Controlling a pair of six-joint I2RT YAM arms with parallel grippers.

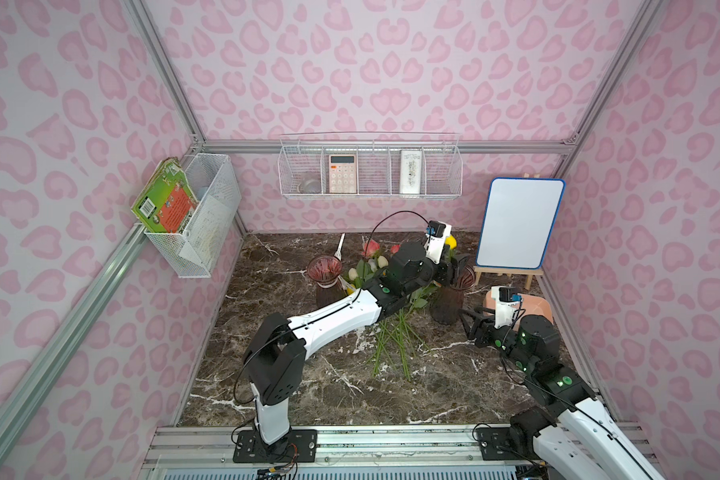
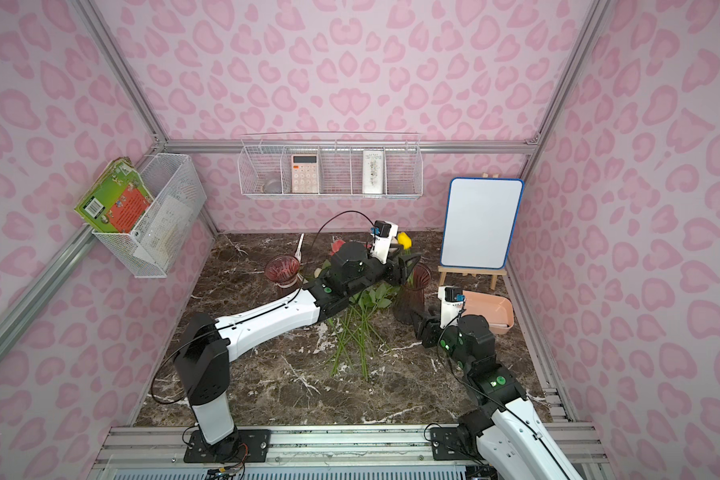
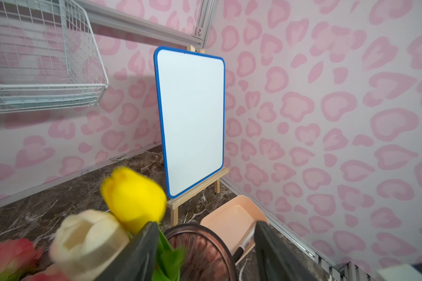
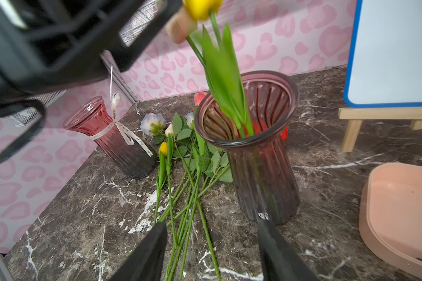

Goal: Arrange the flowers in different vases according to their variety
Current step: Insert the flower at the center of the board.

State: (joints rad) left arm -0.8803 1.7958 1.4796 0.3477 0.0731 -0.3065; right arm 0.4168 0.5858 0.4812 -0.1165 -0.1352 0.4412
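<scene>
Left fingers [image 3: 141,250] spread open above a vase [image 4: 261,175] holding a yellow tulip [image 3: 134,194].
Right fingers [image 4: 151,253] are open and empty; the left, on retreating, could snag the leaning tulip and pull it out.

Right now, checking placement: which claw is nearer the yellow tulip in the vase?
Left. Left claw above the vase rim, beside the yellow tulip; right claw lower, by the vase.

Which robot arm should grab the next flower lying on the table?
Probably right: the right gripper, open, sits lower facing the loose flowers, while the left gripper is up over the vase.
</scene>
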